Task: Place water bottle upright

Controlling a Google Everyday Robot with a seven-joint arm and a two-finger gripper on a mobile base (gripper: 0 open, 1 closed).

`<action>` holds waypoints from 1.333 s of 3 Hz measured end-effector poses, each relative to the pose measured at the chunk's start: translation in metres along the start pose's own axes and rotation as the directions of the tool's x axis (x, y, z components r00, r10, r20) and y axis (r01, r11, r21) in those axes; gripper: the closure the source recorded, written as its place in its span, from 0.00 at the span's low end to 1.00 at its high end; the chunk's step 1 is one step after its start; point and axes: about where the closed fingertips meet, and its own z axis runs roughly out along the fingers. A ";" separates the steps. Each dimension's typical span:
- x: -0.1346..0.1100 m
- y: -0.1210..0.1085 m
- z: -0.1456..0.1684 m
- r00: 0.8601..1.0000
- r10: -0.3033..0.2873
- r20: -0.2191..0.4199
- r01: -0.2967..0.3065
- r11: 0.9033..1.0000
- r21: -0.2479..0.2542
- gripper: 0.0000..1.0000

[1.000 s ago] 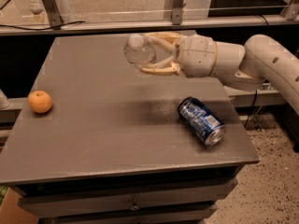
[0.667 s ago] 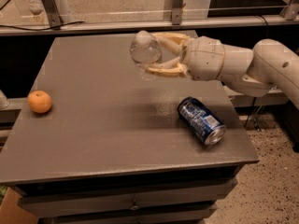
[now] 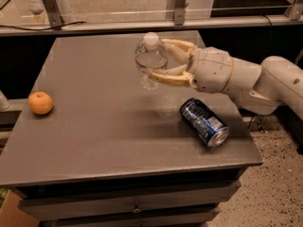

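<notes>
The water bottle (image 3: 150, 60) is clear plastic with a white cap and is held above the grey table (image 3: 94, 126), cap up and tilted toward the camera. My gripper (image 3: 158, 58) reaches in from the right on a white arm, and its tan fingers (image 3: 166, 77) are shut around the bottle's body. The bottle's base hangs just above the table top near the far middle. I cannot make out the label band.
A blue soda can (image 3: 205, 122) lies on its side on the table's right part, just below my arm. An orange (image 3: 40, 102) sits near the left edge. A metal rail and glass panel run behind the table. A drawer front is below.
My gripper has moved with the bottle slightly to the right and toward the camera, and the bottle has turned more cap-up. The can and the orange have not moved.
</notes>
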 end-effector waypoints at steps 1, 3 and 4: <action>-0.001 -0.006 0.008 0.999 -0.002 -0.041 0.000 0.999 -0.051 1.00; 0.018 -0.046 0.004 0.979 0.154 -0.137 -0.166 0.983 -0.082 1.00; 0.034 -0.049 0.002 0.948 0.307 -0.081 -0.313 0.947 -0.070 1.00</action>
